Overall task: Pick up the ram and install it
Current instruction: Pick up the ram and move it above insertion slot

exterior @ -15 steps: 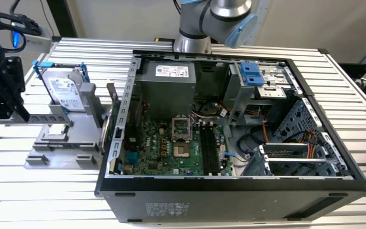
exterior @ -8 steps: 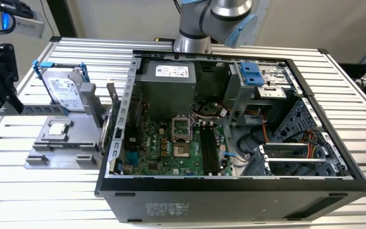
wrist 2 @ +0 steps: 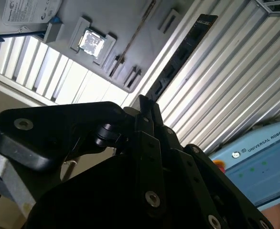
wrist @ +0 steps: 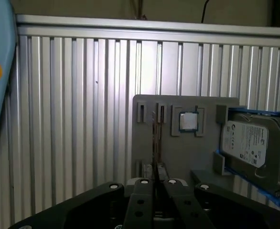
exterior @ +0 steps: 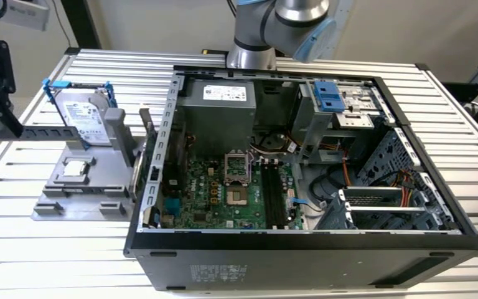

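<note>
The gripper [wrist 2: 147, 101] hangs above the grey holder [wrist 2: 125, 33], jaws drawn together and gripping the ram. The ram [wrist 2: 183, 52] sticks out from the fingertips, clear of the holder. The processor chip [wrist 2: 91, 42] sits mid-holder, and the hard drive [wrist 2: 25, 12] is at the holder's opposite side.

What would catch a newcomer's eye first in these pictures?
The open computer case sits in the middle of the exterior view, its green board bare inside. On the exterior view's left stands a grey holder carrying a hard drive with blue rails and a small silver chip; the ram is held in the gripper.
</note>
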Action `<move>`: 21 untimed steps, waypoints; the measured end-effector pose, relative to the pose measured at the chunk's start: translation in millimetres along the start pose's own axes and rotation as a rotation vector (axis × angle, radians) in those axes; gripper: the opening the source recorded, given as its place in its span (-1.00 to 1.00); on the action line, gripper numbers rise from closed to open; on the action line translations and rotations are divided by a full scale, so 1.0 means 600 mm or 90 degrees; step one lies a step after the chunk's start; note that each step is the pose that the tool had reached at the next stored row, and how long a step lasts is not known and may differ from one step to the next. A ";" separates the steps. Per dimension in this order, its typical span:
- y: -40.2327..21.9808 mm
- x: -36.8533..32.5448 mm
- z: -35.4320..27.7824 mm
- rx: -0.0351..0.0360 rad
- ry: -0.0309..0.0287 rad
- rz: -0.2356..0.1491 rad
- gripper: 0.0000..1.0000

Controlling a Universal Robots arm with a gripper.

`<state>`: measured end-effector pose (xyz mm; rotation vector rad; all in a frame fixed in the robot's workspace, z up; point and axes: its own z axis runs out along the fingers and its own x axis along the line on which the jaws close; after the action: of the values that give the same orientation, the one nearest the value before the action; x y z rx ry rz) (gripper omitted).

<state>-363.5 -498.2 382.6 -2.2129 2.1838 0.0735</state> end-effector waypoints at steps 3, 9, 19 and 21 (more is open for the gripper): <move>0.000 0.000 -0.009 -0.0001 -0.0005 0.000 -1.00; 0.000 -0.001 -0.016 0.0001 -0.0012 0.000 -1.00; -0.013 -0.001 -0.017 -0.0003 -0.0010 0.000 -1.00; -0.021 -0.001 -0.017 -0.0007 -0.0011 0.000 -1.00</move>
<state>-350.6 -498.2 392.5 -2.2125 2.1835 0.0765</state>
